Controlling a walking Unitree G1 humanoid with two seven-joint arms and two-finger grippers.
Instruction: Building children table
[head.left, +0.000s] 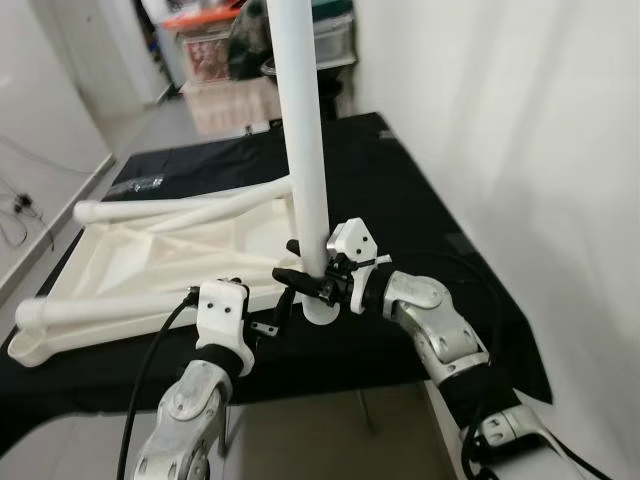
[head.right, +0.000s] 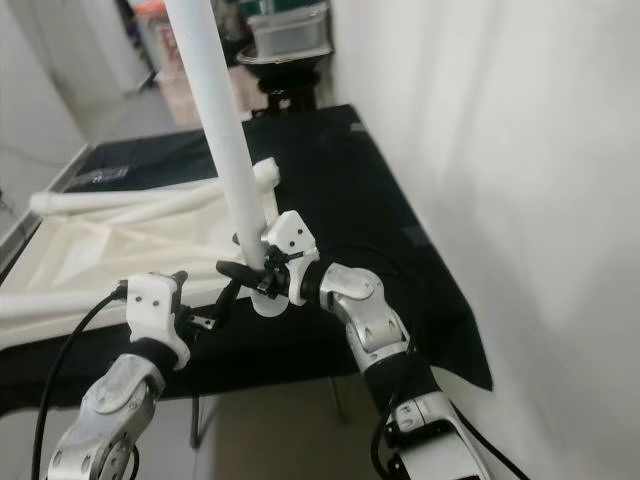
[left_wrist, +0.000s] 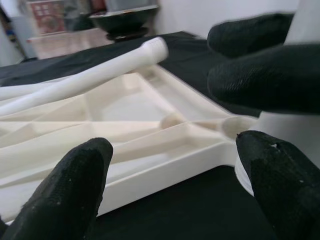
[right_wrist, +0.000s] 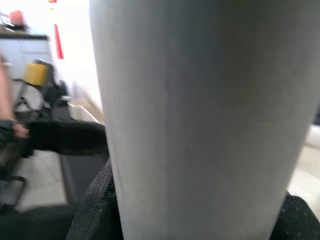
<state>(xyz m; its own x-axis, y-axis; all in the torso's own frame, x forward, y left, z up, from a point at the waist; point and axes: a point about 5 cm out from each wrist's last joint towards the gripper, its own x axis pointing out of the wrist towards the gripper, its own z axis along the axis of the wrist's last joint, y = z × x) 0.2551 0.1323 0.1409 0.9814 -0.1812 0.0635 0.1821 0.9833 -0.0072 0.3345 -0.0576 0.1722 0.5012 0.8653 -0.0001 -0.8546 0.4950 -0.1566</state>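
The right gripper (head.left: 312, 268) clenched the upright white leg (head.left: 305, 150); at its 8 o'clock, the left gripper (head.left: 272, 318) hung released.

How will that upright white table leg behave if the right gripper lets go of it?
The white leg is tall, slim and held upright beside the tabletop's corner, so it would probably tip. It looks rigid and smooth, so it may slip in the right gripper, and roll if it falls.
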